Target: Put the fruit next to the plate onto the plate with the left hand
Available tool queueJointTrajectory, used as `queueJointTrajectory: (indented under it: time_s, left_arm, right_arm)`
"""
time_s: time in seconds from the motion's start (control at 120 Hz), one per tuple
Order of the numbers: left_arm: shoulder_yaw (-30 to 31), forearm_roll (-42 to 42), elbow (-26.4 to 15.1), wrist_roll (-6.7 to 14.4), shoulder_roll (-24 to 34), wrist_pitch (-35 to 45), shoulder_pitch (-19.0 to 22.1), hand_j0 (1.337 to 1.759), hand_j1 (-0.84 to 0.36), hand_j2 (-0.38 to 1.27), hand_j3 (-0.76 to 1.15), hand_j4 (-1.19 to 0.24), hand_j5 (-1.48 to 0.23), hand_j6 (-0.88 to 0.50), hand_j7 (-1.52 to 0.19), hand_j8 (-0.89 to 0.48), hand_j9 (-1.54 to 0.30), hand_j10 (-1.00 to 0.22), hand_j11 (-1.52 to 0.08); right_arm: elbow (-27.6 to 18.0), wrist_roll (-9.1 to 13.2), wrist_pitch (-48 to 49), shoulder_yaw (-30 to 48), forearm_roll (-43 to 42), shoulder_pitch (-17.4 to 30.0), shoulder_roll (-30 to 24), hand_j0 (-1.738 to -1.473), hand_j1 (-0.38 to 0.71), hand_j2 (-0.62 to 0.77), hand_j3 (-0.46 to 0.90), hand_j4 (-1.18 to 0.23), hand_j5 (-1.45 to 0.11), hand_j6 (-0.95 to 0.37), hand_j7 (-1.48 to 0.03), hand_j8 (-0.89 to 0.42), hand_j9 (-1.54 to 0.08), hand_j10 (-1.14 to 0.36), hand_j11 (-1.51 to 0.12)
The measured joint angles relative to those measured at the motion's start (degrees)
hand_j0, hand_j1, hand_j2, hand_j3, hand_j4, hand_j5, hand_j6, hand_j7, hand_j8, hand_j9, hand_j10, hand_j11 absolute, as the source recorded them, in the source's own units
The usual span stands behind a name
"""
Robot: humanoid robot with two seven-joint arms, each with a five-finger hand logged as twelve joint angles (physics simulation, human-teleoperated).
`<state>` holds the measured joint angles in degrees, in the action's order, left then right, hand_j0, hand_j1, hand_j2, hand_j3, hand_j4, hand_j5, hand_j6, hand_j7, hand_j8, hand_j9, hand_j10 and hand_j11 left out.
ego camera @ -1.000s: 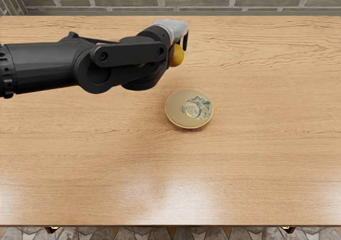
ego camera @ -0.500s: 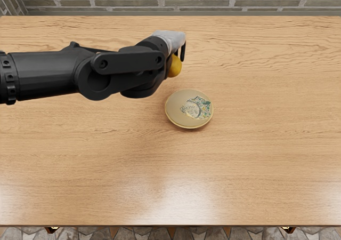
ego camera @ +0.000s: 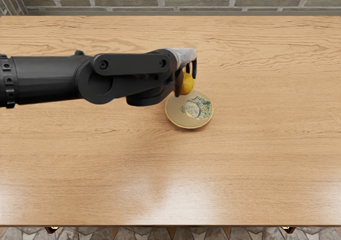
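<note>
Left hand [ego camera: 184,69], as I read it in the head view, is curled around the yellow fruit [ego camera: 186,83], holding it above the table [ego camera: 266,160] over the far rim of the plate [ego camera: 176,120]. The plate's centre lies slightly nearer me and to the right, so I'd nudge that way.

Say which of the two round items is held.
The yellow fruit, gripped in the left hand; the patterned plate lies flat on the table.
</note>
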<state>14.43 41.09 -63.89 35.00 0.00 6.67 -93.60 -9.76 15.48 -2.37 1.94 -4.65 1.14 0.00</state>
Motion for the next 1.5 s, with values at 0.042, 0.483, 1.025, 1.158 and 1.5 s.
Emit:
queueJointTrajectory:
  time_s: [0.042, 0.483, 1.025, 1.158, 1.5]
  left_arm:
    - [-0.3, -0.1, -0.4, 0.0, 0.0, 0.0, 0.0, 1.653, -0.36, 0.66, 0.00, -0.57, -1.09, -0.37, -1.05, -0.42, -1.04, -0.77, -1.04]
    - [-1.4, -0.3, -3.5, 0.0, 0.0, 0.9, -0.2, 1.656, -0.16, 0.34, 0.00, -0.43, -0.71, -0.33, -0.69, -0.35, -0.69, -0.52, -0.69]
    - [-10.2, -14.7, -10.3, 0.0, 0.0, 0.4, 0.0, 1.658, 0.03, 0.07, 0.00, -0.27, -0.36, -0.26, -0.35, -0.26, -0.35, -0.27, -0.35]
    - [-15.3, -25.2, -16.4, 0.0, 3.4, 0.3, 0.3, 1.658, 0.04, 0.06, 0.00, -0.26, -0.34, -0.26, -0.34, -0.26, -0.34, -0.26, -0.34]
    - [-31.7, -48.3, -22.0, 0.0, 22.4, -20.5, 25.9, 1.658, 0.02, 0.06, 0.00, -0.28, -0.36, -0.28, -0.36, -0.28, -0.36, -0.28, -0.36]
  right_arm:
    - [0.0, 0.0, 0.0, 0.0, 0.0, 0.0, 0.0, -1.658, -0.31, -0.01, 0.00, -0.03, -0.04, -0.03, -0.04, -0.03, -0.04, -0.03, -0.04]
    - [0.0, 0.0, 0.1, 0.0, 0.0, 0.0, 0.0, -1.658, -0.31, -0.01, 0.00, -0.03, -0.04, -0.03, -0.04, -0.03, -0.04, -0.03, -0.04]
    - [0.0, 0.0, 0.1, 0.0, 0.0, 0.0, 0.0, -1.658, -0.31, -0.01, 0.00, -0.03, -0.04, -0.03, -0.04, -0.03, -0.04, -0.03, -0.04]
    - [-0.1, 0.0, 0.2, 0.0, 0.0, 0.0, 0.0, -1.658, -0.31, -0.01, 0.00, -0.03, -0.04, -0.03, -0.04, -0.03, -0.04, -0.03, -0.04]
    - [-0.2, 0.2, 0.3, 0.0, 0.0, 0.0, 0.0, -1.658, -0.31, -0.01, 0.00, -0.03, -0.04, -0.03, -0.04, -0.03, -0.04, -0.03, -0.04]
